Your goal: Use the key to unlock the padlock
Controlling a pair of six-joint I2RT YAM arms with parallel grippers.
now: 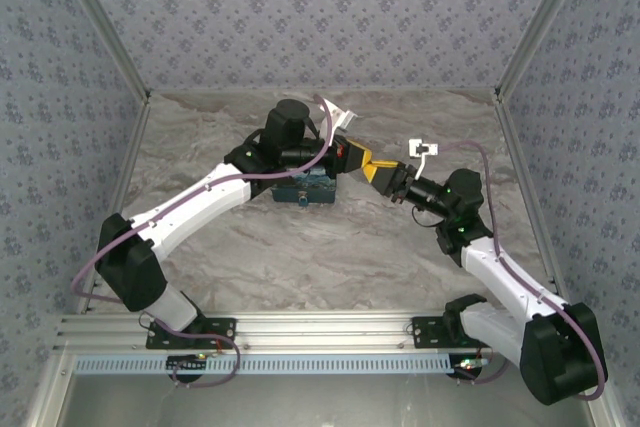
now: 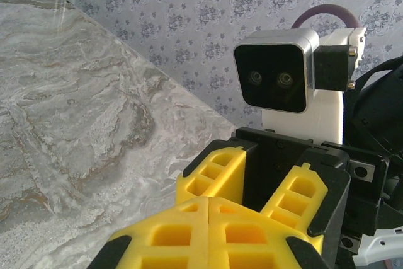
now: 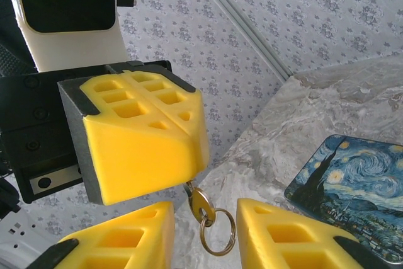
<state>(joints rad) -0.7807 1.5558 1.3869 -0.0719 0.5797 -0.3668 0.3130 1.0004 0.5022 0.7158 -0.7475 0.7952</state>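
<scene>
Right wrist cam: marble table (image 3: 296,124) w/ starry-night box (image 3: 352,187) lying flat at right. Left gripper (image 3: 189,137) is clenched on the key (image 3: 201,205), which hangs just below its tips w/ a ring (image 3: 217,234) dangling. Right gripper (image 3: 206,212) is spread apart, key & ring between its fingers.

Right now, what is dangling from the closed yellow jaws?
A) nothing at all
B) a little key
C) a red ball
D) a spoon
B: in the right wrist view, the key hangs below the left gripper, whose jaws are shut on its top end.
</scene>
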